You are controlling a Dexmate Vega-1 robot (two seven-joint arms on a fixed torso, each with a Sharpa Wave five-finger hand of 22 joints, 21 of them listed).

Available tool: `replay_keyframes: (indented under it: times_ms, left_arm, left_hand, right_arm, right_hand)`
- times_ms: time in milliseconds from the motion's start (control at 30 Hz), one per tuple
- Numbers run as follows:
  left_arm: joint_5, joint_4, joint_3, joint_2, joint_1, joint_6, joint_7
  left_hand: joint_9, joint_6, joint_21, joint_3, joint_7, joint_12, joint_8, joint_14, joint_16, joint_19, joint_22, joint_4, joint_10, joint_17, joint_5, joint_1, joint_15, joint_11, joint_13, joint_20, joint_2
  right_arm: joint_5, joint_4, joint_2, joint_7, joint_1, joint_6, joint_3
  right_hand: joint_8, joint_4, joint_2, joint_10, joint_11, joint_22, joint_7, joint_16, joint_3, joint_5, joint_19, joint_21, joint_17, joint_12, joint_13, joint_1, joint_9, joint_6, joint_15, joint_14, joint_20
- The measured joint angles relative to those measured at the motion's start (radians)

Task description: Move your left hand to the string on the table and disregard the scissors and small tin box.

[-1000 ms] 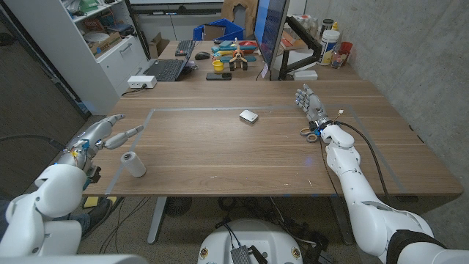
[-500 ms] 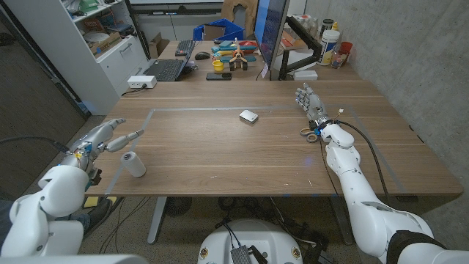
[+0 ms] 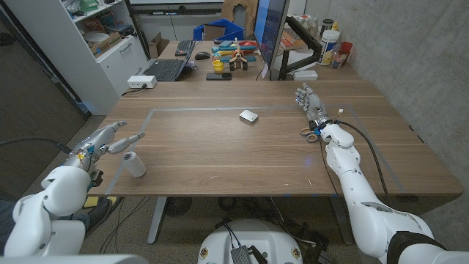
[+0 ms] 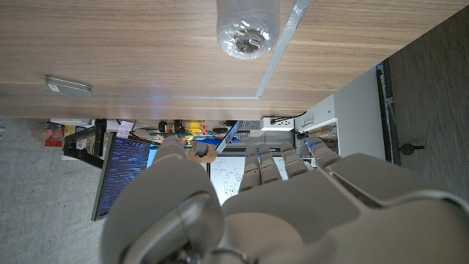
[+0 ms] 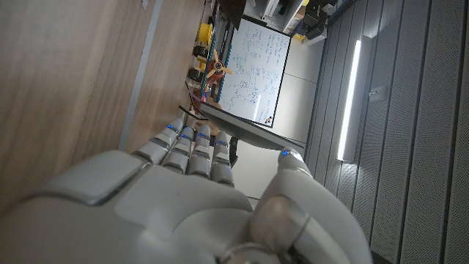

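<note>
The string is a white spool [image 3: 133, 163] lying near the table's front left edge; it also appears end-on in the left wrist view [image 4: 248, 28]. My left hand [image 3: 110, 138] hovers just behind and to the left of the spool, fingers stretched out, holding nothing. The small tin box [image 3: 249, 116] sits mid-table toward the back, also seen as the tin box [image 4: 69, 85]. The scissors [image 3: 311, 133] lie at the right, beside my right wrist. My right hand [image 3: 309, 103] stands with fingers apart and empty, also seen as the right hand [image 5: 190, 198].
Tape lines [image 3: 198, 109] mark a rectangle on the wooden table [image 3: 220, 154]. Behind it stands a desk with a keyboard [image 3: 165, 70], a monitor [image 3: 271, 37] and toys. A concrete wall runs along the right; a white cabinet [image 3: 102, 44] stands at back left.
My left hand has sunk a little, staying close to the spool. The right arm, spool, tin and scissors have not moved.
</note>
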Motion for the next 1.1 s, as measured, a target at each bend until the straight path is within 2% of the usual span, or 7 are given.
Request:
replay_keyframes:
  times_ms: [133, 1100]
  left_arm:
    - [0.000, 0.009, 0.003, 0.004, -0.001, 0.004, -0.003]
    - [-0.005, 0.057, 0.036, 0.025, -0.003, 0.033, 0.003]
  left_hand:
    - [0.000, -0.006, 0.000, 0.000, 0.006, 0.000, 0.000, 0.005, 0.000, 0.002, 0.000, 0.000, 0.000, 0.000, 0.000, 0.000, 0.005, 0.000, 0.000, 0.009, 0.000]
    - [0.000, -0.006, 0.000, -0.003, 0.006, 0.000, 0.000, 0.000, 0.000, 0.002, 0.000, -0.003, -0.004, 0.000, 0.000, 0.004, 0.010, 0.003, 0.000, 0.009, 0.004]
  right_arm:
    - [-0.001, 0.000, 0.000, -0.002, 0.000, -0.003, -0.001]
    - [-0.002, -0.006, 0.000, -0.009, -0.007, -0.010, 0.000]
  right_hand:
    - [0.000, 0.000, 0.000, 0.000, 0.000, 0.000, 0.000, 0.000, 0.000, 0.000, 0.000, 0.000, 0.000, 0.000, 0.000, 0.000, 0.000, 0.000, 0.000, 0.000, 0.000]
    - [0.000, 0.000, 0.005, 0.000, 0.000, 0.000, 0.000, 0.000, 0.000, 0.000, 0.000, 0.000, 0.000, 0.000, 0.000, 0.005, 0.000, 0.000, 0.000, 0.000, 0.000]
